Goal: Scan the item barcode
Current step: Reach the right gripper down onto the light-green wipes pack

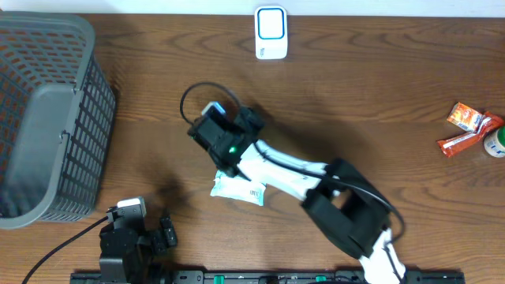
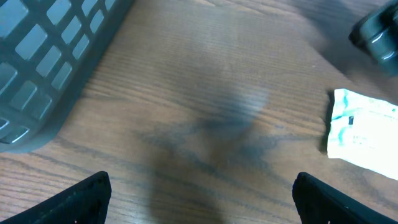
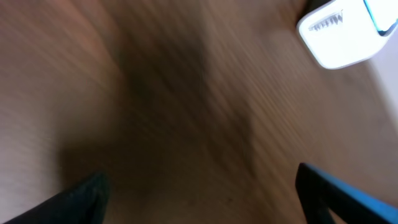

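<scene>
Packet (image 1: 237,189) lies flat on the table (image 1: 355,95) just behind my right gripper (image 3: 202,200), beneath its wrist, long axis slanting across the arm; jaws apart, empty; left gripper (image 2: 200,200), also apart, sits farther off.

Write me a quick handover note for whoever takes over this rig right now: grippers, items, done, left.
Left gripper: open, empty, beside the basket.
Right gripper: open, empty, over bare table.
White packet: flat on the table, by the right arm.
Scanner: at the far table edge.
Done: nothing; packet not held.
Left: grasp the packet, show its barcode to the scanner.
</scene>
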Tool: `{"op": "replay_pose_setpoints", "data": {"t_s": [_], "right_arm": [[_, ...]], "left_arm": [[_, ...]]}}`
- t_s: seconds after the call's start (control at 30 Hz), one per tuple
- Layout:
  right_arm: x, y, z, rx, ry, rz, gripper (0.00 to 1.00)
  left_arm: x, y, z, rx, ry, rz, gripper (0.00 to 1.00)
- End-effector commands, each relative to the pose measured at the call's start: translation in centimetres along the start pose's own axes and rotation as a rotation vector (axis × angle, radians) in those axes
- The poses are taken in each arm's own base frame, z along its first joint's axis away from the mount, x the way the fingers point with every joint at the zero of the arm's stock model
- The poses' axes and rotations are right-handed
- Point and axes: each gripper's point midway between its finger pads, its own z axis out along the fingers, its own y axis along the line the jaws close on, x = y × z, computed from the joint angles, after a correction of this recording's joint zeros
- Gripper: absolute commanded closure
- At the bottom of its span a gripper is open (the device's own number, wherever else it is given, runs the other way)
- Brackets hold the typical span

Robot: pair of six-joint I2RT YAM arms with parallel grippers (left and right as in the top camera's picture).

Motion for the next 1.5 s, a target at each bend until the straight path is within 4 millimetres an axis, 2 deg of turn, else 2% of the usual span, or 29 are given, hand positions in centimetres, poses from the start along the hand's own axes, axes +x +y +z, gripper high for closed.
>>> {"op": "replay_pose_setpoints", "data": {"t_s": [0.0,0.03,0.07,0.13,0.2,0.27,0.3,0.37,0.47,0.53,0.63,0.73,0.77,0.8,0.93,1.23,1.47], "right_arm": [[-5.5,-1.7,-5.7,-0.249,-0.112,0.284,0.09],[-6.4,-2.2,-7.9,-0.359,-0.13,0.312,0.05],[-6.7,-2.1,-9.2,-0.441,-0.136,0.319,0.01],[-6.5,-0.7,-12.2,-0.694,-0.127,0.307,0.01],[-5.0,0.8,-14.7,-0.918,-0.108,0.198,0.01],[-3.0,1.5,-16.0,-1.045,-0.099,0.071,0.07],[-2.2,1.4,-15.8,-1.054,-0.091,0.037,0.11],[-1.7,0.7,-15.2,-1.042,-0.083,0.032,0.05],[-1.5,0.7,-14.7,-1.034,-0.124,-0.055,0.12],[-0.8,0.9,-13.5,-1.008,-0.101,-0.085,0.14],[0.1,2.1,-11.6,-1.039,-0.061,-0.09,0.16],[1.9,3.8,-8.8,-1.058,0.026,-0.091,0.17],[3.2,4.9,-7.5,-1.076,0.082,-0.087,0.2],[3.7,5.4,-7.1,-1.089,0.101,-0.085,0.21],[4.4,6.9,-6.8,-1.159,0.129,-0.068,0.24],[7.1,8.5,-6.7,-1.204,0.249,-0.079,0.28],[9.7,11.6,-6.4,-1.202,0.35,-0.154,0.28]], "left_arm": [[0.2,0.1,0.0,-0.004,0.006,-0.01,0.06],[0.2,0.1,0.0,-0.004,0.006,-0.009,0.06],[0.2,0.1,0.0,-0.004,0.006,-0.009,0.06],[0.2,0.1,0.0,-0.004,0.006,-0.01,0.06],[0.2,0.1,0.0,-0.004,0.006,-0.009,0.06],[0.2,0.1,0.0,-0.004,0.006,-0.01,0.06],[0.2,0.1,0.0,-0.004,0.006,-0.009,0.06],[0.2,0.1,0.0,-0.004,0.006,-0.01,0.06],[0.2,0.1,0.0,-0.004,0.006,-0.009,0.06],[0.2,0.1,0.0,-0.004,0.006,-0.009,0.06],[0.2,0.1,0.0,-0.004,0.006,-0.01,0.06],[0.2,0.1,0.0,-0.004,0.006,-0.009,0.06],[0.2,0.1,0.0,-0.004,0.006,-0.009,0.06],[0.2,0.1,0.0,-0.004,0.006,-0.009,0.06],[0.2,0.1,0.0,-0.004,0.006,-0.009,0.06],[0.2,0.1,0.0,-0.004,0.006,-0.009,0.06],[0.2,0.1,0.0,-0.004,0.006,-0.009,0.06]]}}
